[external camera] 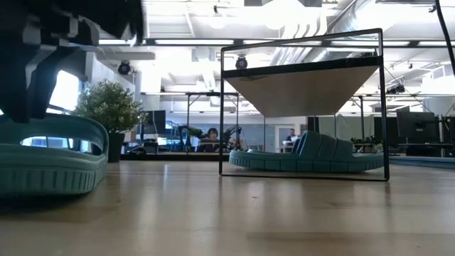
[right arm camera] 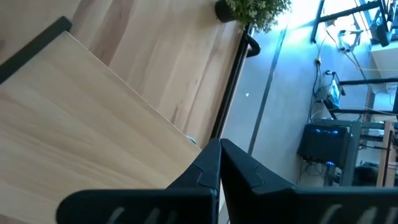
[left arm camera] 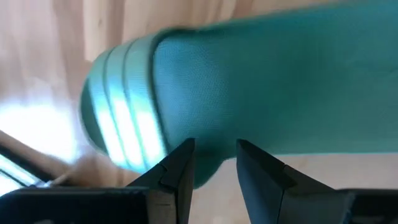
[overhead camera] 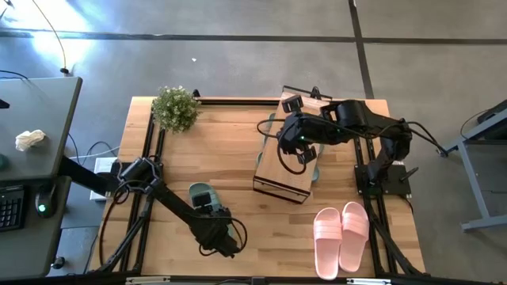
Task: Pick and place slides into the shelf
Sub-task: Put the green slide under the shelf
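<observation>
A muted green slide (overhead camera: 200,194) lies on the table near its front left, and my left gripper (left arm camera: 214,144) is part open around its edge from above. In the low view this slide (external camera: 50,167) sits at the left, with its wide strap arching over the sole. Another green slide (external camera: 306,156) rests on its sole on the table under the light-wood shelf (overhead camera: 281,170). A pale pink pair (overhead camera: 341,233) lies side by side at the front right. My right gripper (right arm camera: 219,149) hangs shut above the shelf top, touching nothing. My left gripper has the green slide's long side edge (left arm camera: 208,163), just beside the ridged strap (left arm camera: 118,118), between its two fingers. The fingers slant steeply down onto it from above and lie across the edge. The slide's sole (external camera: 43,186) rests level on the table.
A potted plant (overhead camera: 176,108) stands at the table's far left corner. Bare wood lies between the front-left slide and the shelf. Dark frame rails (overhead camera: 150,150) run along the table's sides. A desk (overhead camera: 36,127) stands off the left edge.
</observation>
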Motion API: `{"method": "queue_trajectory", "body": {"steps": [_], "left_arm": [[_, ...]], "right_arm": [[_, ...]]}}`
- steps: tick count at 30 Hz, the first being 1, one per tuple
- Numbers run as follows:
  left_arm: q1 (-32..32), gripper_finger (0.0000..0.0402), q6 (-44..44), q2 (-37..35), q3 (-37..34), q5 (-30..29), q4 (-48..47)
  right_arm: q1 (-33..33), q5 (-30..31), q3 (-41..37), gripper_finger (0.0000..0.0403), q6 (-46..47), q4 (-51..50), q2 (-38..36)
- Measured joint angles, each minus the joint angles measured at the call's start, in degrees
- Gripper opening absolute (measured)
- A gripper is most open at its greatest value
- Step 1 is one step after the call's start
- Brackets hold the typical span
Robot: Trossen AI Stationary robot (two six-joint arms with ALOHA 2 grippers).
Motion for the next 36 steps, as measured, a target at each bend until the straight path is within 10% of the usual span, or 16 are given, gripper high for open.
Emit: {"method": "queue_trajectory", "body": {"steps": [21, 36], "left_arm": [[0.34, 0.0106, 5.12, 0.02, -0.02, -1.69, 0.53], [0.34, 0.0138, 3.60, 0.02, -0.02, 2.92, -2.26]], "right_arm": [[-1.69, 3.24, 0.17, 0.0000, -3.14, -1.70, -0.73], [-4.25, -8.63, -1.38, 0.0000, 9.11, -0.73, -20.42]]}}
